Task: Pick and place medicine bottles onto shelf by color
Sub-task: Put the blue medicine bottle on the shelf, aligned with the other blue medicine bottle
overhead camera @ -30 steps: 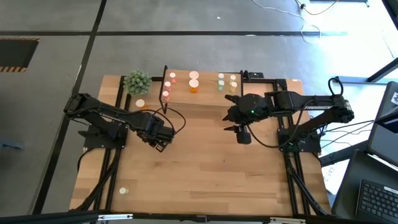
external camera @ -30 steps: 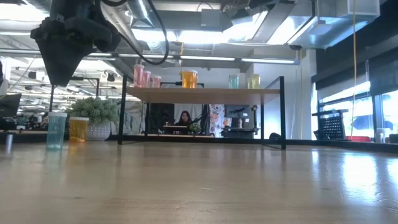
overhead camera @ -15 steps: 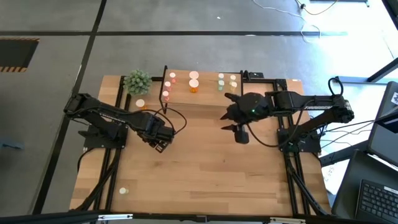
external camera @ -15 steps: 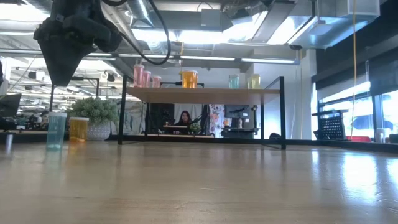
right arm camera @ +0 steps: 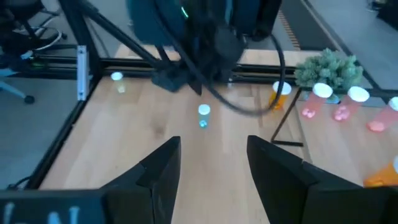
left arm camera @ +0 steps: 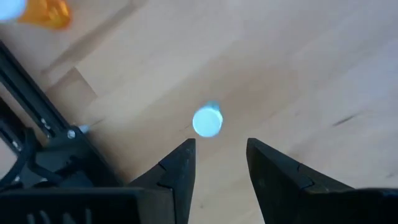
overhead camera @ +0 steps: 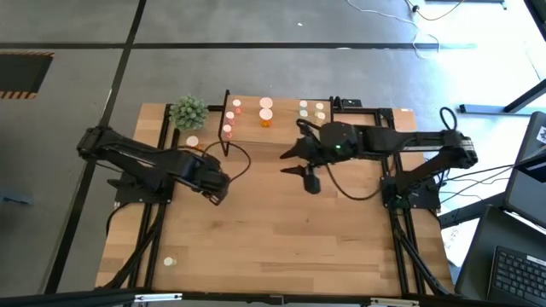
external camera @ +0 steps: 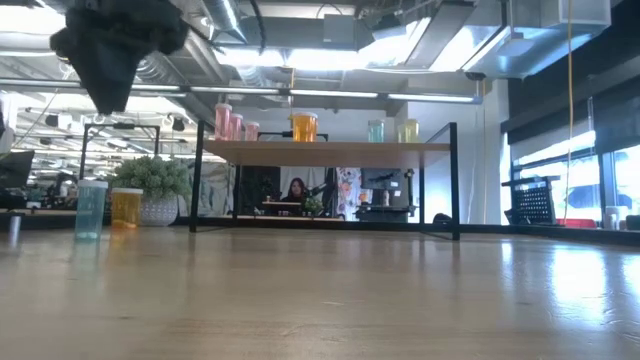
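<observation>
On wooden tabletop [left arm camera: 298,68], pale-capped bottle [left arm camera: 207,122] stands just ahead of left pincer [left arm camera: 219,163], jaws apart, empty.

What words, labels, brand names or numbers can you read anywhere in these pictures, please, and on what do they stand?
None can be read.
The medicine bottles on the shelf show no legible labels.
The bottle under the left gripper shows only its pale cap.

plant [overhead camera: 188,111]: spiky green, far-left table corner | person [external camera: 297,190]: seated in room behind
</observation>
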`<state>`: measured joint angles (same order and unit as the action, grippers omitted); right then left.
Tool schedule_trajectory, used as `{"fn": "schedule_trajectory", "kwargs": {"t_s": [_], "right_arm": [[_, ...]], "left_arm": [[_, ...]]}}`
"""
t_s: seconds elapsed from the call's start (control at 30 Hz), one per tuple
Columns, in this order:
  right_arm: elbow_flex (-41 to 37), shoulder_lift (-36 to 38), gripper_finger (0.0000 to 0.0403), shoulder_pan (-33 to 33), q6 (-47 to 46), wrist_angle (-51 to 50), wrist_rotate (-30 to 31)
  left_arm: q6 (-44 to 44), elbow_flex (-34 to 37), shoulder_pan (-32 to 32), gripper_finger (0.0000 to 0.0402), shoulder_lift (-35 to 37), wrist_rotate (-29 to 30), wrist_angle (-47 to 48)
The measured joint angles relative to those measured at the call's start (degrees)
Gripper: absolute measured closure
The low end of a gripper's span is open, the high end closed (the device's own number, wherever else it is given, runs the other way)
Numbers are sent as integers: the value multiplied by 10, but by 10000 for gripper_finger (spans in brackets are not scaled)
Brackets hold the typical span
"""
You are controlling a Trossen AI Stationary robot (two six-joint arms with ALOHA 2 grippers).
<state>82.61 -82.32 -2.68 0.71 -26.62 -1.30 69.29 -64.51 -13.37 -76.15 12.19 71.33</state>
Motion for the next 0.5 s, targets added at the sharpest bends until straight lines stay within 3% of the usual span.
{"fn": "schedule_trajectory", "kwargs": {"t_s": [0.3,0.5], "right_arm": [[0,-84,215,17,42,66,-38],[0,-142,215,13,73,103,-63]], "left_arm": [[12,0,-36,264,93,36,15],[6,-1,-43,264,107,39,19]]}}
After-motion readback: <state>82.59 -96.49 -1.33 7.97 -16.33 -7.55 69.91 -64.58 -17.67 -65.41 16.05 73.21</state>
